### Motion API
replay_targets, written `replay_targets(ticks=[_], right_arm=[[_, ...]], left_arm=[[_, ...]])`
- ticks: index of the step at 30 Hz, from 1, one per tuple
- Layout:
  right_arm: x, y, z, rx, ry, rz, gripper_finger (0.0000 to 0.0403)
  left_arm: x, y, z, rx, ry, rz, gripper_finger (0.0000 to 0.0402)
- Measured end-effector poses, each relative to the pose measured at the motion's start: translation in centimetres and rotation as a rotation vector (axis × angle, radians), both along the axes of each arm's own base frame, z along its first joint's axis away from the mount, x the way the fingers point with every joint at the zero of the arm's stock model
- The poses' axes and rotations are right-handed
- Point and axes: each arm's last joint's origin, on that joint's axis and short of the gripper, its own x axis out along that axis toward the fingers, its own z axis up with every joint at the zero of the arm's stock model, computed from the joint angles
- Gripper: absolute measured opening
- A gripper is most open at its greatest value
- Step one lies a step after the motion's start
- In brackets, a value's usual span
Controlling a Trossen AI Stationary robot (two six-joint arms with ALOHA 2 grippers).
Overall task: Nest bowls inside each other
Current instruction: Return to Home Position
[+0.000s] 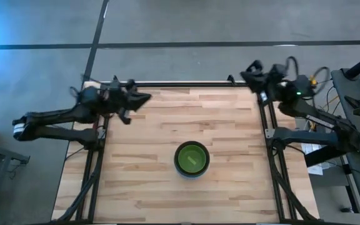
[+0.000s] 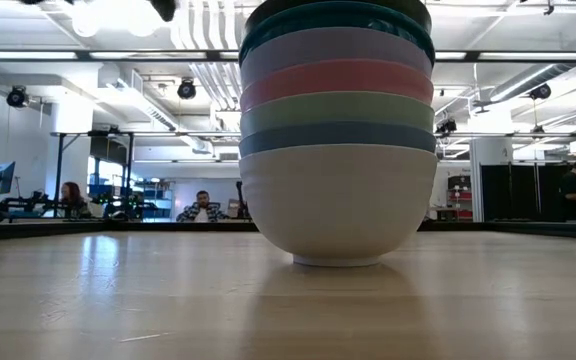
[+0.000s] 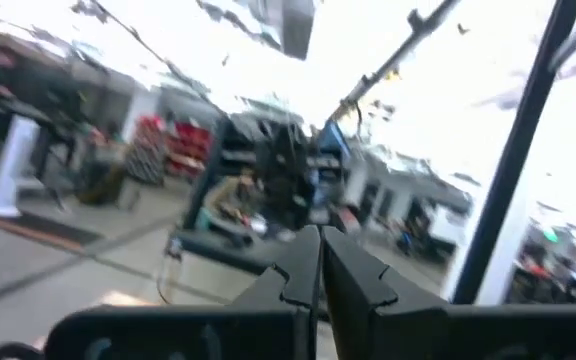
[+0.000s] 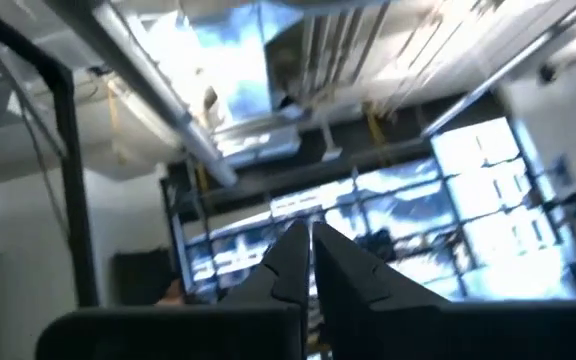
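1. The step in hand is being judged as the parking of the arms. The nesting is being read as finished, since no loose bowl is being seen on the desk [image 1: 136,144].
2. One stack [image 1: 192,159] is being recorded. It is standing upright on the desk at the lower centre of the high view, well apart from both grippers.
3. The left gripper [image 1: 146,97] is being found at the upper left of the high view, over the desk's far edge. In its wrist view the fingers [image 3: 298,265] are being shown pressed together, with nothing between them.
4. The right gripper [image 1: 247,72] is being found at the upper right, just outside the desk's corner. It too is being shown closed and empty.
5. Layers are being counted upward in the low view:
   - one white bowl [image 2: 336,205]
   - one blue bowl [image 2: 336,138]
   - one pale green bowl [image 2: 336,108]
   - one pink bowl [image 2: 336,78]
   - one lavender bowl [image 2: 336,48]
   - one teal bowl [image 2: 336,22]
   - one dark rim [image 2: 336,5], cut off by the frame's upper edge
6. From above, one bright green bowl [image 1: 192,158] is being seen topmost. At least eight bowls are therefore being inferred, and the full number cannot be confirmed.
7. Two arms and two grippers are being counted.
8. The next move is being judged to call for no grasp. The arms need only be settled clear of the desk's centre, since a brush against so tall a stack could tip it.
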Motion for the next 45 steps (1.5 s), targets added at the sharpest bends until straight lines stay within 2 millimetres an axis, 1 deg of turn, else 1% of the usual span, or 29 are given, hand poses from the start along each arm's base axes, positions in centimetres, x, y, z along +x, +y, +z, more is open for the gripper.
replay_targets(ticks=[3, 6, 9, 12, 14, 17, 20, 22, 25, 27, 30, 32, 33, 36, 39, 40, 41, 42, 45], right_arm=[[-1.8, 0.4, 0.6, -0.01, -0.025, -0.032, 0.0009], [-2.9, 1.1, 0.7, 0.002, -0.017, -0.036, 0.0008], [-4.1, 1.7, 0.5, 0.052, 0.015, -0.075, 0.0008], [-5.7, 2.4, -0.1, 0.125, 0.037, -0.165, 0.0008], [-6.9, 3.0, -0.7, 0.156, 0.02, -0.203, 0.0008], [-8.7, 4.0, -2.1, 0.201, -0.035, -0.203, 0.0008], [-9.9, 4.6, -4.3, 0.275, -0.07, -0.18, 0.0008], [-10.2, 4.7, -6.1, 0.334, -0.07, -0.166, 0.0008], [-10.8, 4.9, -8.4, 0.391, -0.1, -0.163, 0.0008], [-11.1, 5.0, -10.0, 0.416, -0.114, -0.178, 0.0008], [-10.1, 4.4, -11.9, 0.494, -0.101, -0.175, 0.0008], [-9.7, 4.3, -12.1, 0.502, -0.121, -0.135, 0.0008], [-9.5, 4.3, -12.4, 0.509, -0.123, -0.101, 0.0008], [-8.8, 4.1, -14.1, 0.564, -0.071, -0.071, 0.0008], [-8.6, 4.2, -14.6, 0.59, -0.09, -0.02, 0.0008], [-8.4, 4.2, -15.2, 0.611, -0.066, -0.015, 0.0008], [-8.1, 4.1, -15.7, 0.632, -0.038, -0.01, 0.0008], [-7.8, 4.1, -16.2, 0.649, -0.023, -0.001, 0.0008], [-7.4, 4.1, -17.5, 0.701, 0.004, 0.061, 0.0008]], left_arm=[[-2.5, -0.3, -0.5, -0.007, -0.051, 0.055, 0.0], [-4.1, -0.6, -1.3, -0.025, -0.082, 0.088, 0.0], [-4.8, -0.8, -1.8, -0.049, -0.099, 0.074, 0.0], [-4.8, -1.0, -2.0, -0.067, -0.1, 0.073, 0.0], [-4.7, -1.2, -2.1, -0.064, -0.094, 0.068, 0.0], [-4.5, -1.3, -2.6, -0.065, -0.077, 0.06, 0.0], [-4.3, -1.3, -3.5, -0.082, -0.056, 0.052, 0.0], [-4.2, -1.4, -4.5, -0.109, -0.034, 0.042, 0.0], [-4.2, -1.6, -6.4, -0.146, -0.004, 0.048, 0.0], [-4.4, -1.7, -8.0, -0.185, -0.016, 0.047, 0.0], [-5.5, -2.0, -9.9, -0.22, -0.129, 0.069, 0.0], [-6.2, -2.3, -11.1, -0.239, -0.191, 0.082, 0.0], [-6.5, -2.4, -11.8, -0.246, -0.201, 0.096, 0.0], [-7.4, -2.7, -13.4, -0.272, -0.215, 0.133, 0.0], [-8.0, -2.9, -15.0, -0.293, -0.222, 0.152, 0.0], [-8.1, -2.9, -15.4, -0.299, -0.207, 0.165, 0.0], [-8.3, -3.0, -15.4, -0.304, -0.203, 0.169, 0.0], [-8.3, -3.0, -15.7, -0.307, -0.166, 0.183, 0.0], [-8.7, -2.9, -15.9, -0.313, -0.161, 0.194, 0.0]])
